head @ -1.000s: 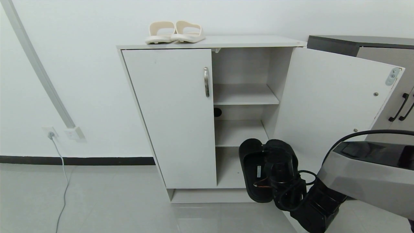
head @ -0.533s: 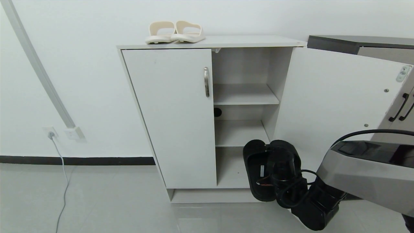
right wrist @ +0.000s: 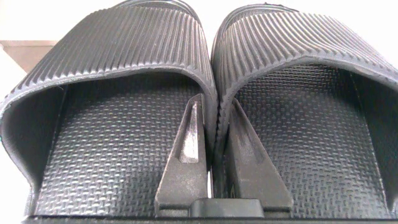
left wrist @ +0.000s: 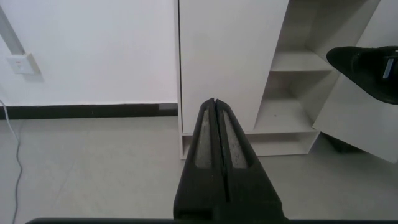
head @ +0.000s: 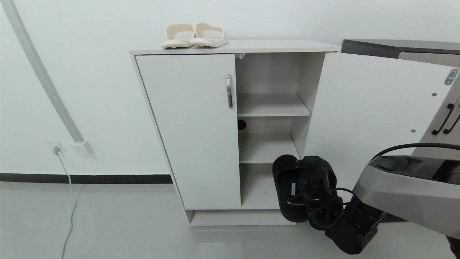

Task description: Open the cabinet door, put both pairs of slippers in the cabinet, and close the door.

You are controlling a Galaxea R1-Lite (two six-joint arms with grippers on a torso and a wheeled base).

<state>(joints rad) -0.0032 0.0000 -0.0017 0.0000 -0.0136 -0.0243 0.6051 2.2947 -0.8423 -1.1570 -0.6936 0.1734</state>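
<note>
The head camera sits high and some way off, facing forward and down onto the front of the cabinet point(head: 190, 129), taking it in from top to base with the floor point(head: 107, 223) before it. The left wrist camera sits lower (the left gripper point(left wrist: 214, 106) fills its foreground) and faces the cabinet's lower part across the floor. It shares with the head view the lower shelves point(head: 266, 147), the wall socket point(head: 82, 147) and the black slippers point(head: 291, 190). The right wrist camera is right up against those slippers, looking along the right gripper point(right wrist: 216, 109) into them.
</note>
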